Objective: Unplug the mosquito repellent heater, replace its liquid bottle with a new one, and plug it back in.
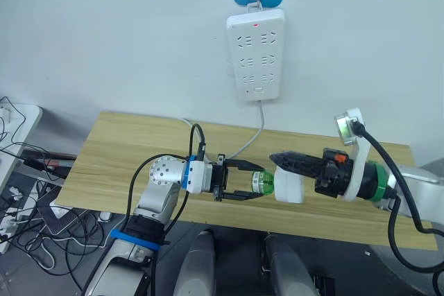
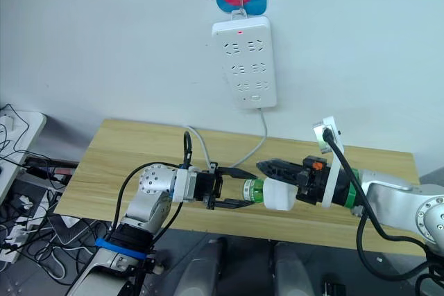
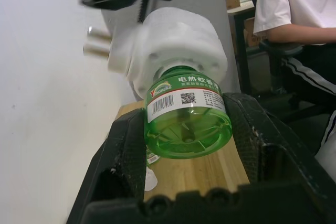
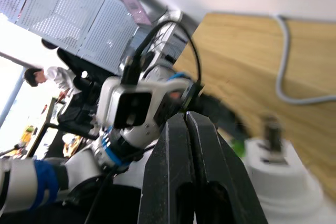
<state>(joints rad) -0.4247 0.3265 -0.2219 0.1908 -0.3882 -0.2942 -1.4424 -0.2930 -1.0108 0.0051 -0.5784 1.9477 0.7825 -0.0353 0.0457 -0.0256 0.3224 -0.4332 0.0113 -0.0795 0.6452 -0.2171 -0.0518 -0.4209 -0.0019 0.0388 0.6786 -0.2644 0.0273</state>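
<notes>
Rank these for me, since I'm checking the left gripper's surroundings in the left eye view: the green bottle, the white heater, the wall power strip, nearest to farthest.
1. Green bottle: between the fingers of the left gripper.
2. White heater: just beyond the bottle, plugged onto it.
3. Power strip: up on the wall, hanging from a hook.

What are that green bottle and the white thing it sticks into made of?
The green bottle looks like clear glossy plastic: light passes through it, and it carries a printed label. The mosquito repellent heater seems matte white moulded plastic, with two metal-looking prongs.
</notes>
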